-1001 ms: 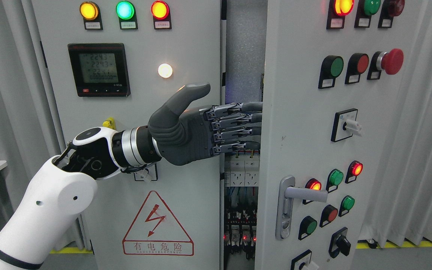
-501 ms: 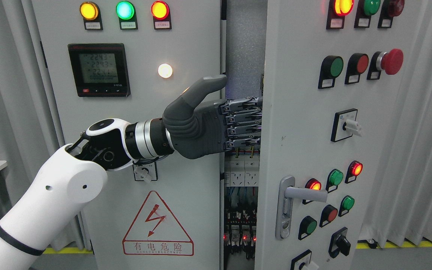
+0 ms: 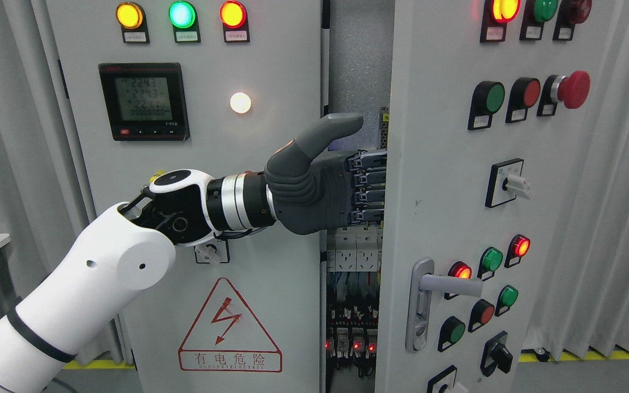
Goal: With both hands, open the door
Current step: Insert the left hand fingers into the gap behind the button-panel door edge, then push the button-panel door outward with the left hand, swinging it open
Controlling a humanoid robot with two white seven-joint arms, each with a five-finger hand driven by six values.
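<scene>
One hand works: the left hand (image 3: 320,188) reaches across the gap. Its fingers (image 3: 368,188) go behind the edge of the right cabinet door (image 3: 434,164), so I cannot tell if they curl around it. To do well, pull slowly and keep them hooked deep. That door stands tall, swung partly open toward the robot.

Two doors (image 3: 445,164) (perhaps one handle (image 3: 448,284)).
</scene>
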